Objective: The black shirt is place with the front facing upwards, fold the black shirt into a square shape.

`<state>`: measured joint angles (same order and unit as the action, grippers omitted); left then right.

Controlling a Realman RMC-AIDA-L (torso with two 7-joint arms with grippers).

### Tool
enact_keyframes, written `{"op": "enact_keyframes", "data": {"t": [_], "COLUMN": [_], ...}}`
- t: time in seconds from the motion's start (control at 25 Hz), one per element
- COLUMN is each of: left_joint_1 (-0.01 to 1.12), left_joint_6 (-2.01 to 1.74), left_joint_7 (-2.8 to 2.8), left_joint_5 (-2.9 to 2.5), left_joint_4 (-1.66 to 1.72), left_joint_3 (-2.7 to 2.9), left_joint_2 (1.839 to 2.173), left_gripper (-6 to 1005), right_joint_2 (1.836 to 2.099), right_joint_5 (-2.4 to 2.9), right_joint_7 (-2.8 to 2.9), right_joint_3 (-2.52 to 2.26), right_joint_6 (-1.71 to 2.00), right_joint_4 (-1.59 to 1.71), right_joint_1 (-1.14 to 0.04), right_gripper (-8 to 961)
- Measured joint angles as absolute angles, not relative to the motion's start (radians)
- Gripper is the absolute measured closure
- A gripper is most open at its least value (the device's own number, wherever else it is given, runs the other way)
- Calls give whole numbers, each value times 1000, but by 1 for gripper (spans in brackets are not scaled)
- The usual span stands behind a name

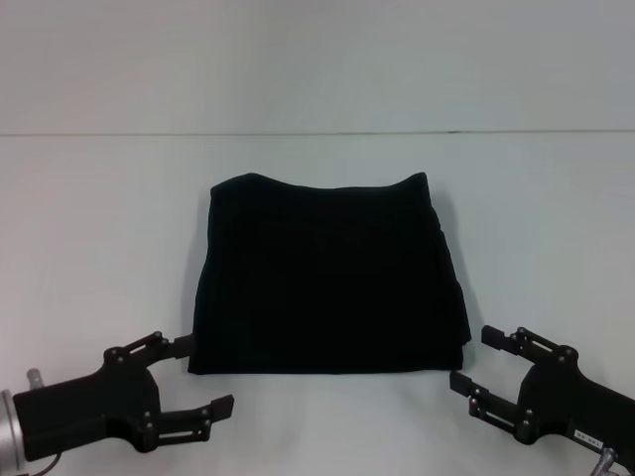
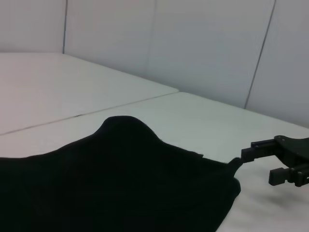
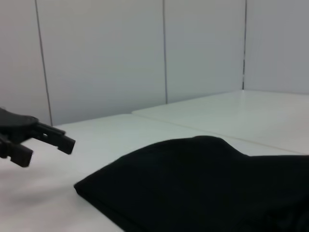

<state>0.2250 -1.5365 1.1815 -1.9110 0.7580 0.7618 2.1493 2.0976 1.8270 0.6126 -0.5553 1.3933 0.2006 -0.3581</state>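
Now black shirt [image 1: 327,278] lies folded square.

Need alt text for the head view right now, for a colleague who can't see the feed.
A black shirt, folded into a rough square, lies flat on a white table. The left hand sits open at its near left corner and the right hand open at its near right corner, neither gripping the cloth.

We see the black shirt [image 1: 330,278] folded into a near-square, lying flat mid-table, its near edge well back from the table's [image 1: 99,228] front edge.
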Motion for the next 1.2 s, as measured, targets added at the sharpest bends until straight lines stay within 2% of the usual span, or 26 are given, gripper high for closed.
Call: {"op": "enact_keyframes", "data": {"t": [1.2], "left_joint_1": [232], "left_joint_6": [-1530], "left_joint_7": [1179], "left_joint_5": [-1919], "left_joint_4": [748], "left_joint_3": [749], "left_joint_2": [2145], "left_gripper": [50], "right_joint_2": [2097], "right_joint_5": [1819], "right_joint_7": [609], "right_joint_3": [-544], "right_joint_6": [1405], "right_joint_4": [193], "right_joint_1": [-349], "right_gripper": [212]}}
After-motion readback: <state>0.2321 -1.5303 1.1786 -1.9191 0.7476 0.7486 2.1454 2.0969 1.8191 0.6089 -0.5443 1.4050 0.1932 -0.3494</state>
